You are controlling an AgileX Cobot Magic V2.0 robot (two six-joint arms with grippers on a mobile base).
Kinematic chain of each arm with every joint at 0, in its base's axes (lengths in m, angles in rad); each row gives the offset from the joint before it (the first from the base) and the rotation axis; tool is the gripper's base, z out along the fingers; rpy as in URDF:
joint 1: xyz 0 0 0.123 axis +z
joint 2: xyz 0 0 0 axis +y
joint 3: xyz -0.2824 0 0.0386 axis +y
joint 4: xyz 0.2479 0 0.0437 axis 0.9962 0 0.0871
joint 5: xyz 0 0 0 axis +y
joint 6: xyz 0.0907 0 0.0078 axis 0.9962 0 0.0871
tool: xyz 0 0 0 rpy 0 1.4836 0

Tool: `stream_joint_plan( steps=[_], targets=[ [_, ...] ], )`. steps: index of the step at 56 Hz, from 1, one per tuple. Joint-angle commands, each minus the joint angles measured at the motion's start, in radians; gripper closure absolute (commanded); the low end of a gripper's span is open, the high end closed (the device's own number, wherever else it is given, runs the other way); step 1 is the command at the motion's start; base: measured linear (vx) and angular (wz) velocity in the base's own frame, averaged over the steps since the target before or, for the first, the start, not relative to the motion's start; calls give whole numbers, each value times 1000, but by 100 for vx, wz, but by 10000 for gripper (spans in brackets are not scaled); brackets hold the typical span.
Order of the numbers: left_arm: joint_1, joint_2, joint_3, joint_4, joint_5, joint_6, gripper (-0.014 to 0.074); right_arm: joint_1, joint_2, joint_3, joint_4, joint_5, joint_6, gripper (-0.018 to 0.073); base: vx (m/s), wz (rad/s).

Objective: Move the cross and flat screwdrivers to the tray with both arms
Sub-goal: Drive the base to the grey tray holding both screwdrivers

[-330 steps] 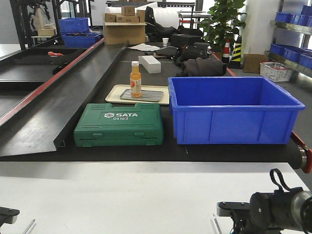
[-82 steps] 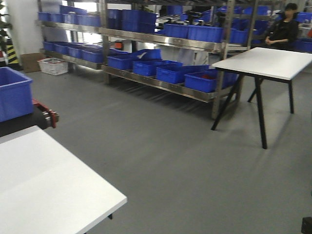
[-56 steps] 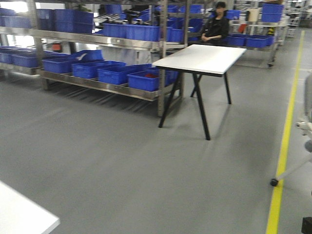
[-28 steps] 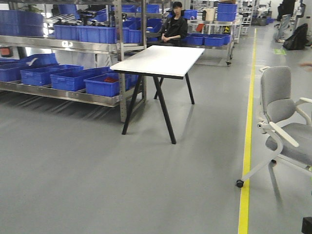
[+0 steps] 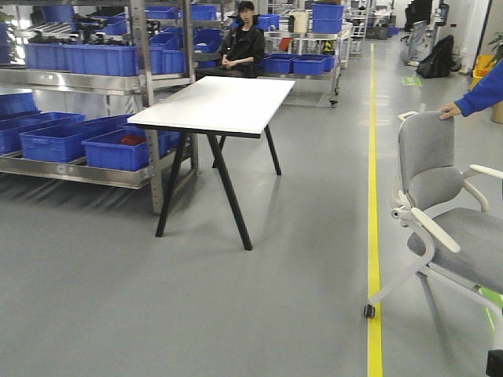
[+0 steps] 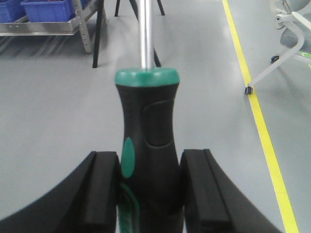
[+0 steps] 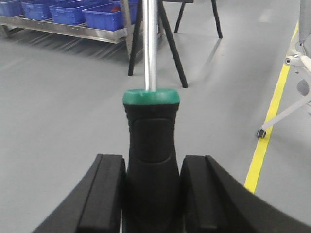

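Note:
In the left wrist view my left gripper [image 6: 149, 167] is shut on a screwdriver [image 6: 148, 145] with a black-and-green handle; its silver shaft points away over the grey floor. The right wrist view shows the same for my right gripper [image 7: 151, 170]: it is shut on the handle of the other screwdriver [image 7: 151, 145], shaft pointing forward. I cannot tell which one is cross and which flat, since both tips run out of frame. The tray is out of view. Neither gripper shows in the front view.
A white table [image 5: 216, 102] on black legs stands ahead at the left. Behind it runs metal shelving with blue bins [image 5: 63, 129], and a person [image 5: 242, 43] sits there. A grey wheeled chair [image 5: 448, 228] stands right of a yellow floor line [image 5: 373, 236], someone's hand on its back.
The front view has swung from the bench with the green toolbox and blue bin round to the shelving, table and chair. The table has drifted left and the chair has come closer.

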Motion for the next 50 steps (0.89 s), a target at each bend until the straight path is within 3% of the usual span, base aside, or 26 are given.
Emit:
stream_joint_plan(
  steps=[1,27,50],
  targets=[
    [-5,-3,-29,-17,-92,-10,594,0,-2,-29,-7,-91,-7,567,49,-21],
    [-5,-3,-29,-17,-92,-10,594,0,-2,-29,-6,-90,-7,567,52,-7],
    [-5,-3,-29,-17,-92,-10,594,0,-2,-29,-6,-90,-7,567,56,53]
  ],
)
